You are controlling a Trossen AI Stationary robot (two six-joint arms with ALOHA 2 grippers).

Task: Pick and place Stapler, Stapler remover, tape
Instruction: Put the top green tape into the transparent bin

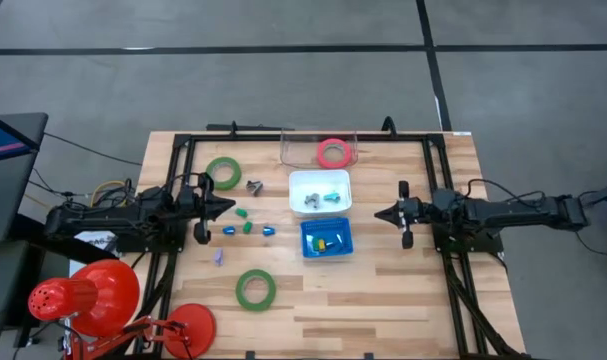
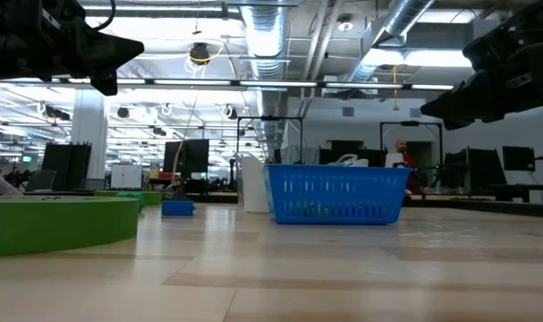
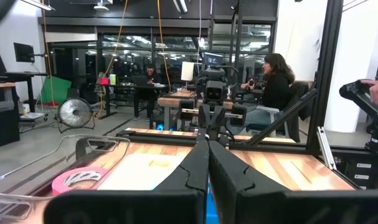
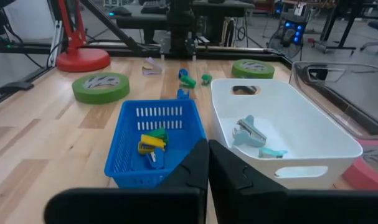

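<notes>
Tape lies in three places on the wooden table [image 1: 383,290]: one green ring [image 1: 223,172] near the back left, another green ring [image 1: 255,289] toward the front, and a pink ring [image 1: 333,153] inside the clear bin [image 1: 293,150] at the back edge. Between the arms sit a white bin [image 1: 295,182] holding small staple removers [image 4: 250,132] and a blue basket [image 1: 309,233] with small yellow and blue pieces. Small green and blue pieces [image 1: 247,227] lie just left of the basket. The left gripper [image 1: 226,206] hovers beside them with fingers pressed together, empty. The right gripper [image 1: 379,213] hovers right of the bins, fingers likewise together, holding nothing.
</notes>
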